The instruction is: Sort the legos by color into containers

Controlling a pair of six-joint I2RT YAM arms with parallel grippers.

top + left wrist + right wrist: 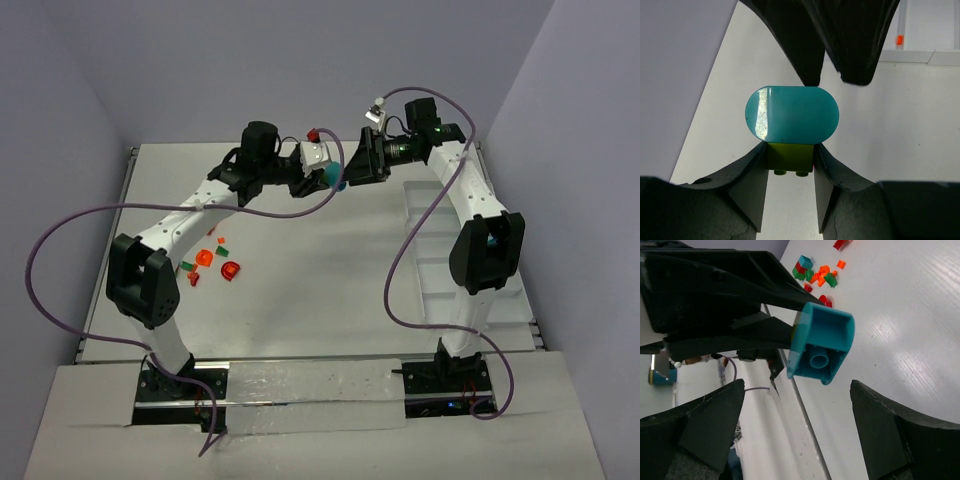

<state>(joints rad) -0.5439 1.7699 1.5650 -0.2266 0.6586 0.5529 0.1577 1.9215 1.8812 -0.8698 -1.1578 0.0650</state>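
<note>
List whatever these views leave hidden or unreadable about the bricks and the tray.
White tray: top view, the right arm covers part of it; compartment contents unreadable.
Loose bricks: top view, too small to count; the left arm may hide some.
Lime green brick: left wrist view, the teal brick hides its top, the left jaws its sides.
Top view again: too small to tell whether the right jaws touch the teal brick.

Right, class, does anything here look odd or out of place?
Yes. The left claw holds a lime green brick with a teal piece apparently stuck to it. Two colours joined cannot be sorted as one. The right claw is open just beside them.
</note>
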